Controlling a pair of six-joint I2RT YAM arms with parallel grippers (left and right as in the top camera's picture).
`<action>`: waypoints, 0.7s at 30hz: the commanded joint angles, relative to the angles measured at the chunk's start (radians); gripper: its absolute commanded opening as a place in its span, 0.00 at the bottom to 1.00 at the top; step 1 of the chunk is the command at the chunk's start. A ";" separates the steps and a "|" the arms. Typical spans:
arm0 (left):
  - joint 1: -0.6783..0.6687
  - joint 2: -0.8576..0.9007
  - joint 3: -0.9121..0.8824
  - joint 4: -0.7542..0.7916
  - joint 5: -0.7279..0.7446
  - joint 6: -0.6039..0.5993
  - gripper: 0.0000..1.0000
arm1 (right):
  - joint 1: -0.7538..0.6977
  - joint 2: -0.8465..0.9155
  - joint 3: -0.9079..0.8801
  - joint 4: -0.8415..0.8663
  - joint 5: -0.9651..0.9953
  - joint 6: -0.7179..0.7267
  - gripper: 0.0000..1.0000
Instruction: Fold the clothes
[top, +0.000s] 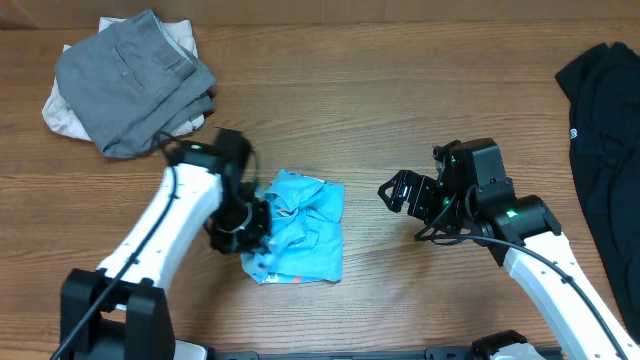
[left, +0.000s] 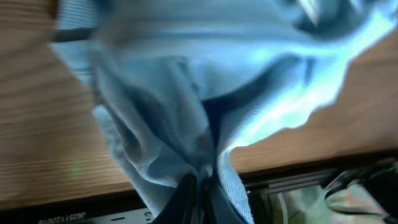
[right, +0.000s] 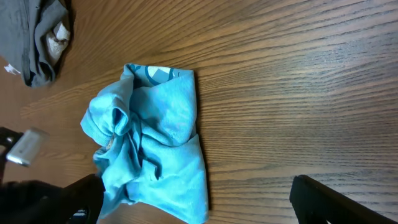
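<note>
Pinches a bunched fold of the light blue T-shirt (top: 300, 225) with the left gripper (top: 240, 225), jaws drawn tight together on the cloth. From the left wrist: dark fingertips (left: 186, 193) at the bottom edge, ribbed blue fabric gathered between them and fanning up across most of the view, blurred. Grips at the shirt's left edge. Rest of the garment crumpled into a rough rectangle on the wooden table (top: 400, 90), near the front middle, with a patch of white print at one corner in the right wrist view. The pinched fold is raised off the wood.

Holds the right gripper (top: 397, 192) spread wide with nothing in it, to the right of the shirt, apart from it and pointed toward it. Black fingers (right: 336, 202) at the lower corners of the right wrist view, the shirt's edge and bare wood between them.

Farther out: a folded grey garment (top: 130, 70) at the far left corner, lying on top of an off-white garment (top: 58, 112). At the right edge of the table, well apart from the shirt, a black garment (top: 605, 150) spread out.
</note>
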 joint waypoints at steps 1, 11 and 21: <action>-0.072 -0.019 0.020 -0.002 0.000 -0.058 0.07 | 0.002 -0.001 0.004 0.005 0.000 -0.002 1.00; -0.259 -0.006 0.019 0.029 -0.060 -0.092 0.28 | 0.002 -0.001 0.004 0.005 0.000 -0.002 1.00; -0.282 0.002 0.066 0.034 -0.100 -0.121 0.20 | 0.002 -0.001 0.004 0.005 0.000 -0.002 1.00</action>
